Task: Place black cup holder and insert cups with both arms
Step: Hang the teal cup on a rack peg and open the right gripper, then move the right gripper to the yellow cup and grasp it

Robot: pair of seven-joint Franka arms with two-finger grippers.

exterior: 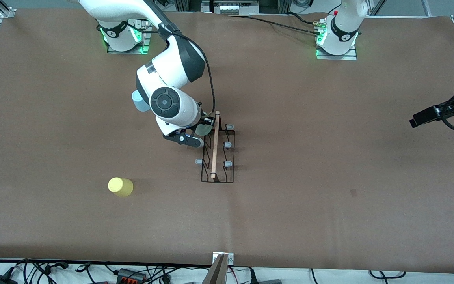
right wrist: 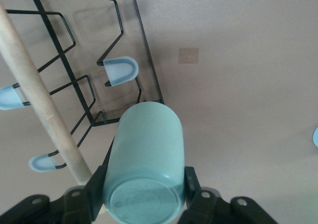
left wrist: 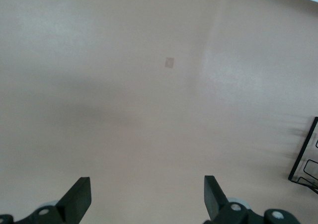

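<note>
The black cup holder [exterior: 218, 157] stands mid-table with its wooden rod [right wrist: 39, 110] on top and grey-blue capped pegs [right wrist: 120, 69]. My right gripper [exterior: 205, 128] is at the holder's end nearest the robots' bases. It is opening around the pale green cup [right wrist: 144, 154], which lies tilted beside the rod, and its fingers [right wrist: 193, 184] are on both sides of the cup. The yellow cup [exterior: 120, 187] stands upside down toward the right arm's end. The light blue cup [exterior: 140, 101] is partly hidden by the right arm. My left gripper [exterior: 413, 121] waits open [left wrist: 147, 199] over bare table at the left arm's end.
A small square patch [exterior: 353, 193] marks the brown table cover nearer the front camera than the left gripper. A narrow post [exterior: 219, 270] and cables line the front edge. A corner of the holder [left wrist: 305, 164] shows in the left wrist view.
</note>
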